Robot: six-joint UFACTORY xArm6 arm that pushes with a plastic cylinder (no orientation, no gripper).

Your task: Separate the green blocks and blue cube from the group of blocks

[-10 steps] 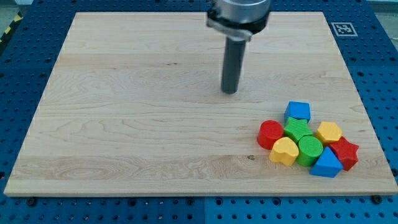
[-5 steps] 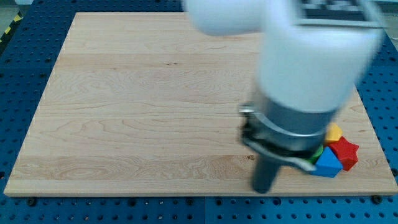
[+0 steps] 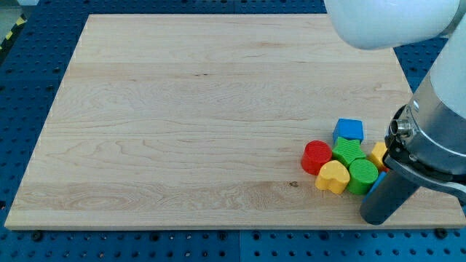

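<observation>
Two green blocks (image 3: 355, 163) sit mid-cluster near the board's (image 3: 182, 131) right near corner, the blue cube (image 3: 349, 130) touching on the far side, red cylinder (image 3: 316, 156) and yellow heart (image 3: 333, 177) left. My tip (image 3: 378, 217), no claw, rests at the cluster's near right edge, covering other blocks.

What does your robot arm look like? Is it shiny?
My arm is a fat, smooth white tube, a bit glossy. Below it sits a grey metal collar with a thin silvery ring. My tool is a plain dark round rod, and my tip is its blunt end. No cables or markings show.
</observation>
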